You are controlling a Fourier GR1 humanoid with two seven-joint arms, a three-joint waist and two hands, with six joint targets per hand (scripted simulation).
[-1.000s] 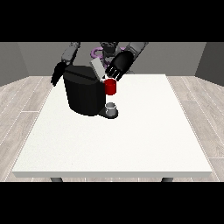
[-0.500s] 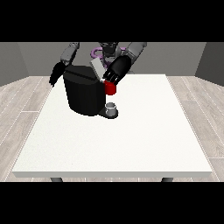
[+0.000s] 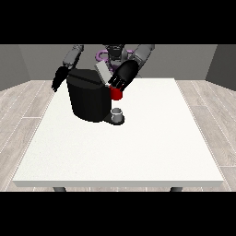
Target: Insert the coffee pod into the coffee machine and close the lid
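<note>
— Bench [image 3: 138, 152] first: what is it like?

— White, flat and rectangular, with a faintly speckled matt top and dark legs under its near edge. Towards its far left stands the coffee machine [image 3: 90, 99], a black, rounded block with a smooth dull shell. No writing or brand can be read on it.

— And its lid?

— The lid [image 3: 103, 73] is a pale grey flat flap, tilted up above the machine's top. Just below it sits a red thing at the machine [image 3: 116, 94], round and glossy. Lower down, a small grey cup [image 3: 117, 113] stands on the machine's dark base.

— The hands?

— The hand at the view's right [image 3: 123, 77] is black and hovers beside the lid, above the red thing, fingers curled; what they hold, if anything, cannot be told. The hand at the view's left [image 3: 59, 79] hangs behind the machine's left edge, fingers straight and pointing down, holding nothing.

— The pod?

— It does not plainly show.
</note>
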